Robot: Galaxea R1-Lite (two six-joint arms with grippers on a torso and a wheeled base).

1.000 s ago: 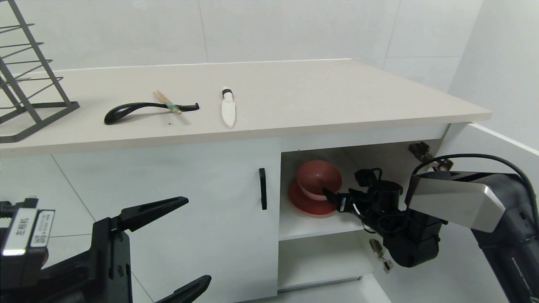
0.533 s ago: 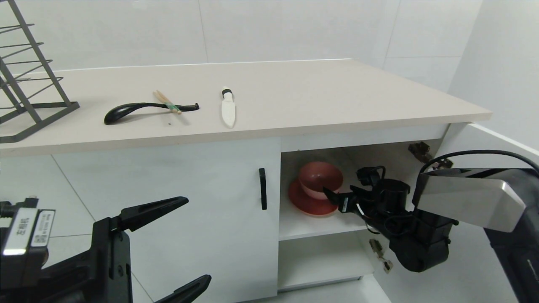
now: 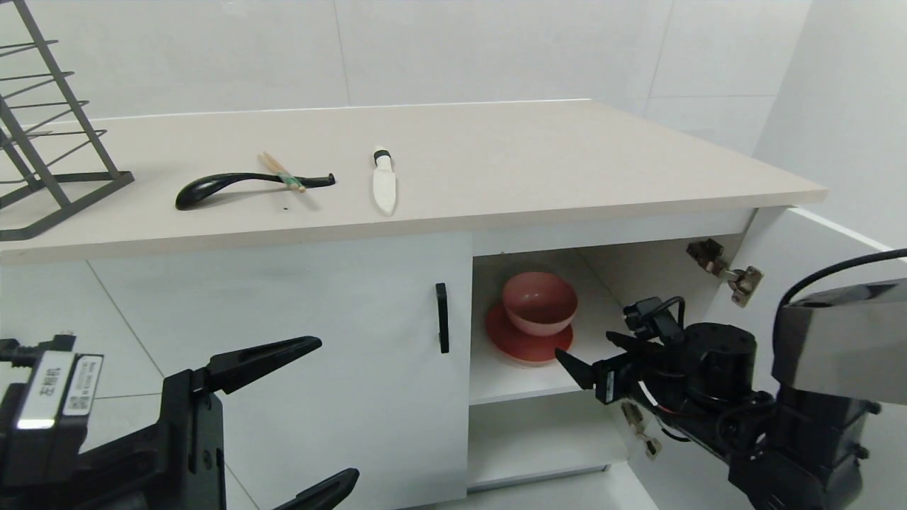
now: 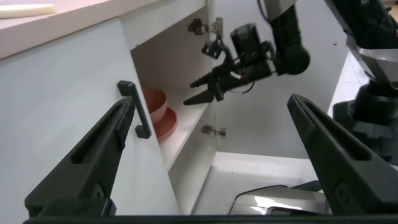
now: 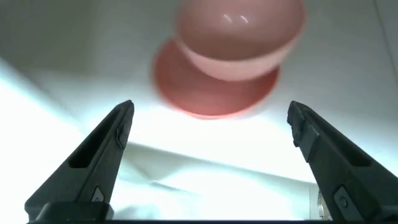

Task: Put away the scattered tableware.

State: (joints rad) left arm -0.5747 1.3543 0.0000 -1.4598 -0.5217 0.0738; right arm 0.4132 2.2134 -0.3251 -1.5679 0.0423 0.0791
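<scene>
Head view: the pink round bowl is sitting on the flat red plate on the open white cabinet's upper shelf. The right gripper is hanging just outside it, spread wide and empty. A black ladle, wooden chopsticks and a white knife are lying on the beige countertop.

Left wrist view: the left gripper is gaping, holding nothing.

Right wrist view: the bowl is lying beyond the fingers, untouched.

The bowl step is seemingly finishing; next, one arm needs to reach up for a counter utensil.

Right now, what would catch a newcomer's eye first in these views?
The pink bowl sits on the red plate on the open cabinet's upper shelf, with the open right gripper just in front, apart from it. Up on the counter lie a black ladle, chopsticks and a white knife.
</scene>
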